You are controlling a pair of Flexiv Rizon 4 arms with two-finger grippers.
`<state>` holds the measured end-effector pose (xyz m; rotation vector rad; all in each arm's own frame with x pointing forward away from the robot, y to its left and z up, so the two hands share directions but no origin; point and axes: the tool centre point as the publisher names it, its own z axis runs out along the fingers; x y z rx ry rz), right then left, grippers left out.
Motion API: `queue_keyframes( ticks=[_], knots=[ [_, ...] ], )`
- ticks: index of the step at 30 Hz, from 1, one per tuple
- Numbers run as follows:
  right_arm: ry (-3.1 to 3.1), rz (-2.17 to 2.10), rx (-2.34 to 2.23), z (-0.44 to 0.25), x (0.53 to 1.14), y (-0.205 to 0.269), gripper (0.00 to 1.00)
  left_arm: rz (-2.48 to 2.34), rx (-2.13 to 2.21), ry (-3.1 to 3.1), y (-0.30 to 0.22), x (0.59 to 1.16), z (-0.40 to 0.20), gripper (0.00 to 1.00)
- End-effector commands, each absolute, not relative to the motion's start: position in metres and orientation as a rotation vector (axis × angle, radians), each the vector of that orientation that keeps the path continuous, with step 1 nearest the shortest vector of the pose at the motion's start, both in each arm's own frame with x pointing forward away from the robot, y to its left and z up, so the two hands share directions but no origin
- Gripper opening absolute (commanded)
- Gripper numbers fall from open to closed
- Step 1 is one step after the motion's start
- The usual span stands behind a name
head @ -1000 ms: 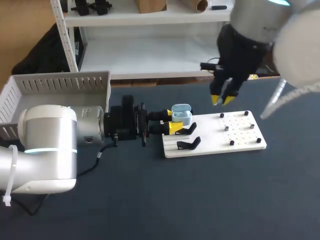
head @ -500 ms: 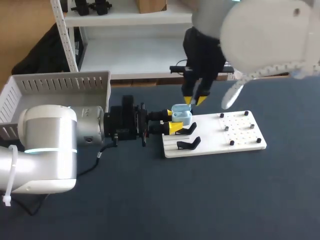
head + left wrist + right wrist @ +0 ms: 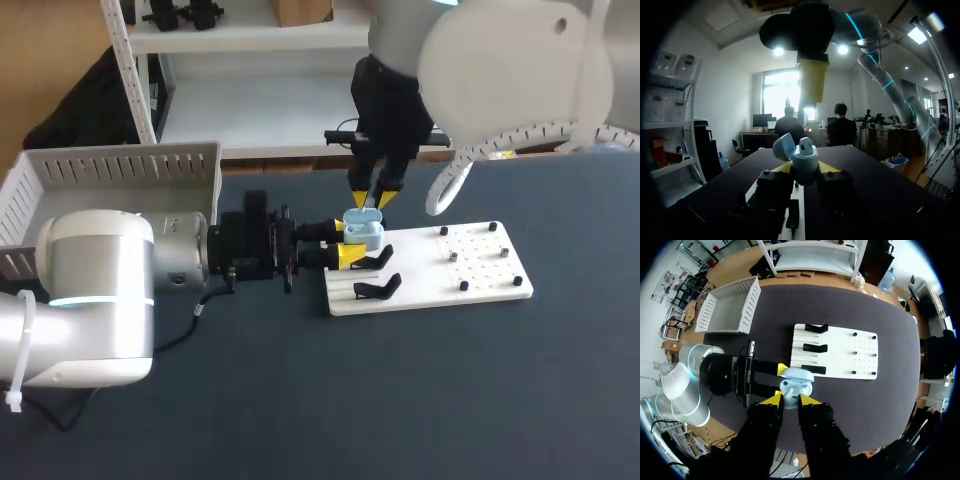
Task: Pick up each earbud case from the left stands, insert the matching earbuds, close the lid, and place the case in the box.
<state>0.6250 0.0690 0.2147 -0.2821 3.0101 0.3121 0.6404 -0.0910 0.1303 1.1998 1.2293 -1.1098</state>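
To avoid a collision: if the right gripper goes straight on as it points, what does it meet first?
Probably the open earbud case in the left gripper, just below the right gripper; the gap is unclear.

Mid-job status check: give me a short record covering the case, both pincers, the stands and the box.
case: light blue earbud case, lid open, off the stands, at the left end of the white board
left pincer: reaching in level from the left, shut on the case
right pincer: pointing down, just above the open case; cannot tell if it carries an earbud
stands: three black stands on the board's left part, none holding a case
box: white slatted box at the table's far left, no case seen inside
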Motion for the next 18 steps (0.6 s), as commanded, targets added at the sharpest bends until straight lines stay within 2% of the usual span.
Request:
queue_keyframes(
  ticks=[1,18],
  knots=[
    [3.007,0.313,-0.281,0.215,0.623,0.068,0.0,-1.108,1.196,1.226,-0.091,0.64,0.129,0.0],
    [3.044,0.22,-0.466,0.215,0.623,0.093,0.0,-1.108,1.196,1.226,-0.091,0.64,0.129,0.0]
  ],
)
